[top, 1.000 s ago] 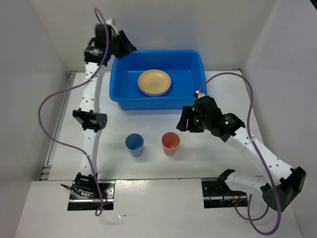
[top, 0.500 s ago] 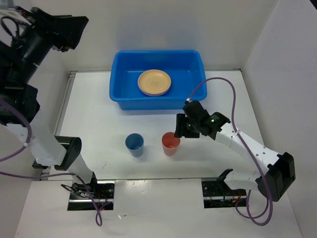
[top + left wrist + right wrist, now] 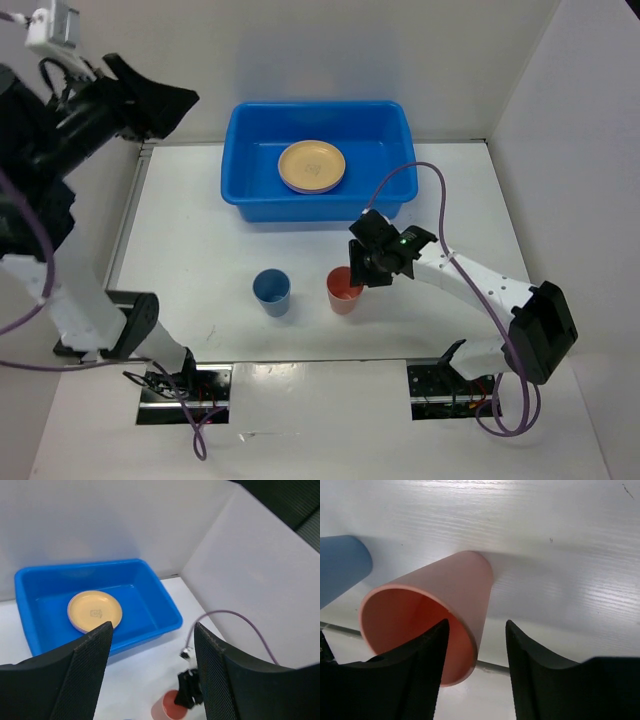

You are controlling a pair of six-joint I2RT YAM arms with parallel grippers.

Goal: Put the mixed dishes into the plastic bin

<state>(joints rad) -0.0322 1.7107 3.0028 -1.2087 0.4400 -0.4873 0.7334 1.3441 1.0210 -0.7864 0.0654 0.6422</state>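
The blue plastic bin (image 3: 395, 135) stands at the back of the table. The yellow-orange plate (image 3: 312, 166) lies in it, with a lilac edge showing under it; the pink plate is hidden. The blue cup (image 3: 271, 289) and the coral red cup (image 3: 340, 292) stand upright in front of the bin. My right gripper (image 3: 362, 268) is open at the coral cup's right rim. In the right wrist view the gripper (image 3: 476, 630) straddles the cup's wall (image 3: 465, 587), one finger inside and one outside. My left gripper (image 3: 165, 103) is open and empty, raised high at the back left.
White walls enclose the table at the back, left and right. The left wrist view looks down between its open gripper (image 3: 152, 630) at the bin (image 3: 165, 612), the plate (image 3: 94, 611) and the coral cup (image 3: 167, 709). A purple cable (image 3: 400, 180) loops beside the bin's right front corner.
My left arm has lifted from the bin's back left corner to high up at the left. My right gripper has moved left and down onto the coral cup's rim.
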